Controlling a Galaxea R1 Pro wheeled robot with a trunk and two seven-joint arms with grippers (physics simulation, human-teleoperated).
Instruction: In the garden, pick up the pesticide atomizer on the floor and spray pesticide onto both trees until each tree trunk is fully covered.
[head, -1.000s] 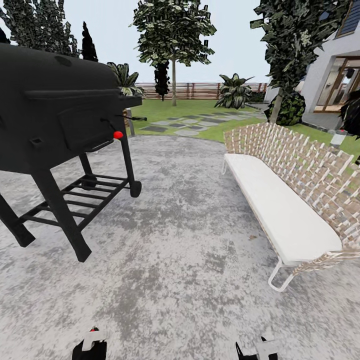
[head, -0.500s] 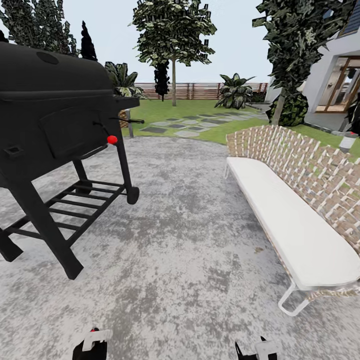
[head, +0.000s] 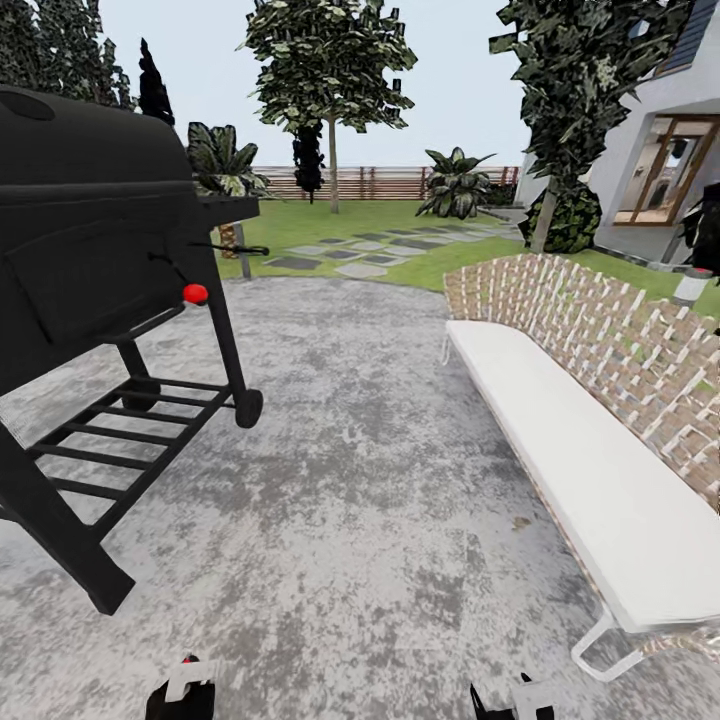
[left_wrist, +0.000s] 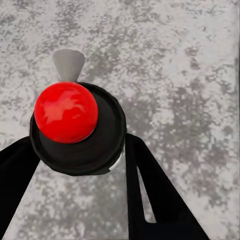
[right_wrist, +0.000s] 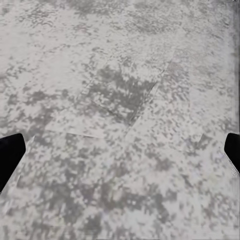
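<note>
We hold the sprayer (left_wrist: 75, 130) in our left fingers (left_wrist: 150, 190), which close on its black body just under the red ball top. Our right fingers (right_wrist: 10, 155) are spread wide with nothing between them and only paving (head: 360, 480) below.

The grill (head: 90, 230) stands close on our left, and the gap between it and the sofa (head: 590, 470) opposite it is the way out to the lawn (head: 330, 215). If we drift towards the grill, our base or left arm could catch its leg or wheel (head: 248, 407), and the knock could loosen the sprayer. If we swing too far from the grill, we could clip the sofa's metal foot instead.

One tree (head: 330, 60) rises well beyond the grill, across the stepping stones (head: 360, 262), with its pale trunk (head: 333, 185) thin and far off. The second tree (head: 590, 70) stands beyond the far end of the sofa, near the house (head: 665, 170).

Spraying from here would probably miss both trunks. We cannot tell how firm the hold is, so a tilted nozzle is another risk.
</note>
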